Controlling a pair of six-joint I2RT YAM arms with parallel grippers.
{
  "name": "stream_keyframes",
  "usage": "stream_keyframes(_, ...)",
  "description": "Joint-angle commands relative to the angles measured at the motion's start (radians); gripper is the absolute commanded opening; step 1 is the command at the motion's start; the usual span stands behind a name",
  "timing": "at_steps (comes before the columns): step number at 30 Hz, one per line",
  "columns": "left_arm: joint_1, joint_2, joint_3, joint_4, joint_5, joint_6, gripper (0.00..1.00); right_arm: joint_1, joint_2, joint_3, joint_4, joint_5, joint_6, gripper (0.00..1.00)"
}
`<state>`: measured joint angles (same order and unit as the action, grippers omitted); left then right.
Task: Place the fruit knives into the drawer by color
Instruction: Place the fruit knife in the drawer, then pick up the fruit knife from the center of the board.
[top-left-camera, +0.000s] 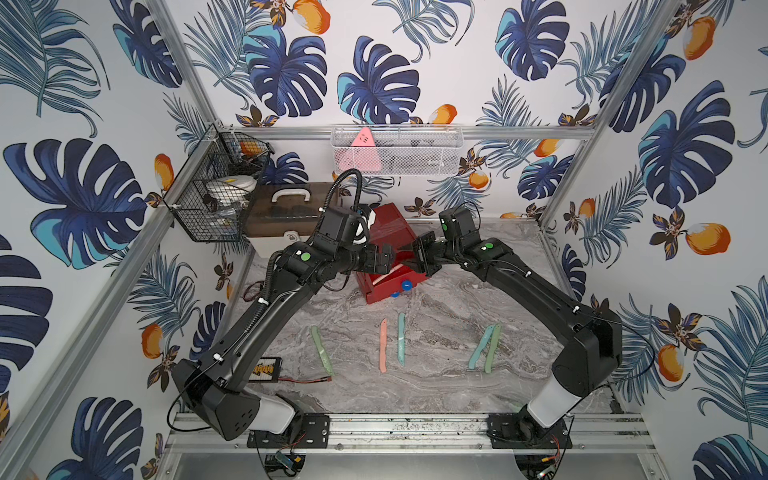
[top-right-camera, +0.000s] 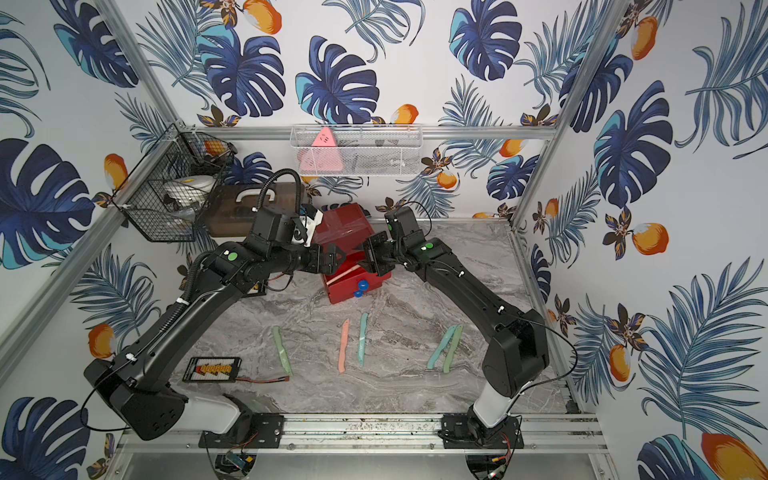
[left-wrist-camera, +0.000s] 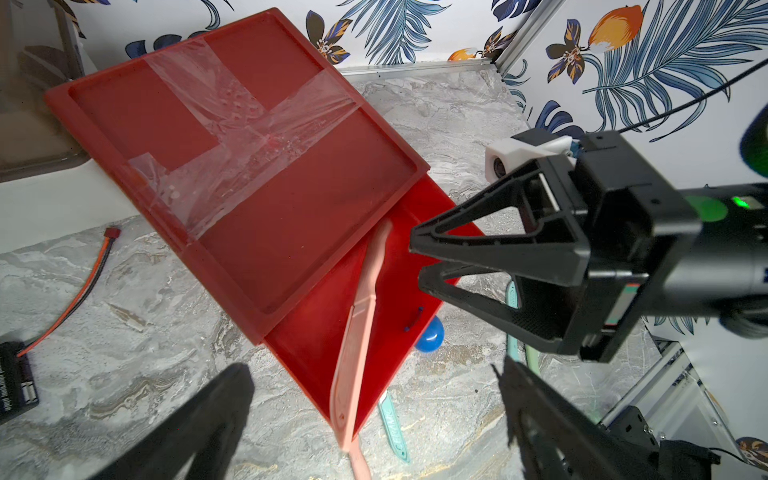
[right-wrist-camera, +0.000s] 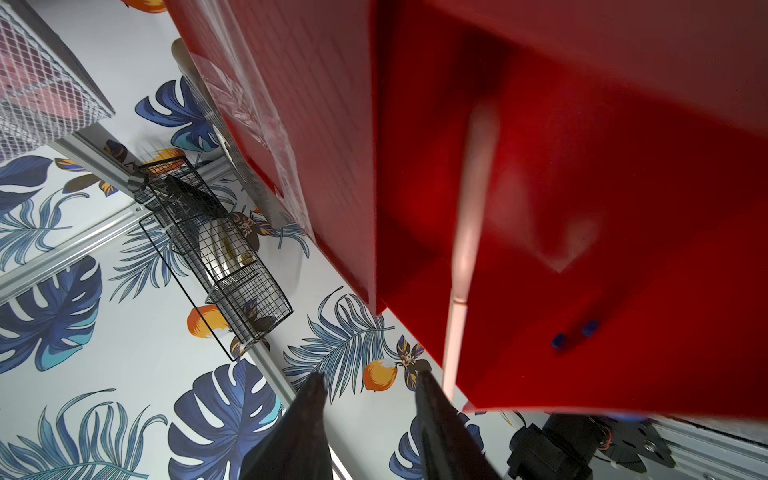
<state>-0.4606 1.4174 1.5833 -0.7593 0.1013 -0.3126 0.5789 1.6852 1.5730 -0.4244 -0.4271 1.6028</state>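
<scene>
The red drawer (top-left-camera: 384, 232) stands at the back of the table with its top tray pulled out. A salmon-pink fruit knife (left-wrist-camera: 361, 316) lies slantwise in that tray, one end over the front corner. My right gripper (left-wrist-camera: 417, 264) hovers at the tray's edge, open; the knife (right-wrist-camera: 469, 232) passes beside one finger, not between them. My left gripper (left-wrist-camera: 372, 386) hangs wide open over the tray's other side, empty. On the table in front lie a green knife (top-left-camera: 322, 351), a pink one (top-left-camera: 383, 345), a teal one (top-left-camera: 401, 338), and a teal (top-left-camera: 480, 347) and green (top-left-camera: 492, 347) pair.
A beige case with brown lid (top-left-camera: 286, 212) stands left of the drawer, a black wire basket (top-left-camera: 212, 199) hangs on the left post, and a white mesh basket (top-left-camera: 395, 149) on the back rail. A black battery pack (top-left-camera: 266, 368) with a red cable (top-left-camera: 307, 379) lies front left.
</scene>
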Motion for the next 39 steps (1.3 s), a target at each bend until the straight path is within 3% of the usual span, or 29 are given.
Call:
stream_keyframes(1,0.002,-0.015,-0.010,0.026,0.014,0.001,0.99,0.001,-0.013,0.018,0.010,0.012,-0.033,0.44)
stream_keyframes(6,0.002,-0.052,-0.059,0.003,0.023,-0.035,0.99,0.001,-0.079,0.026,-0.021,0.041,-0.119,0.45)
stream_keyframes(13,-0.027,-0.178,-0.238,-0.103,0.052,-0.109,0.99,0.002,-0.259,-0.056,-0.116,0.038,-0.425,0.51)
stream_keyframes(16,-0.083,-0.266,-0.349,-0.124,0.008,-0.141,0.99,0.003,-0.362,-0.129,-0.175,0.044,-0.548,0.57)
stream_keyframes(20,-0.272,-0.310,-0.458,-0.143,-0.117,-0.230,0.99,0.024,-0.502,-0.257,-0.211,0.060,-0.653,0.64)
stream_keyframes(23,-0.421,-0.286,-0.504,-0.166,-0.216,-0.313,0.98,0.026,-0.591,-0.351,-0.224,0.053,-0.678,0.71)
stream_keyframes(26,-0.506,-0.248,-0.544,-0.167,-0.271,-0.381,0.97,0.040,-0.657,-0.422,-0.247,0.058,-0.701,0.75)
stream_keyframes(32,-0.511,-0.124,-0.605,-0.089,-0.287,-0.414,0.95,0.065,-0.752,-0.606,-0.248,0.078,-0.730,0.87)
stream_keyframes(39,-0.448,0.061,-0.631,0.086,-0.217,-0.442,0.86,0.070,-0.839,-0.714,-0.212,0.099,-0.707,0.91)
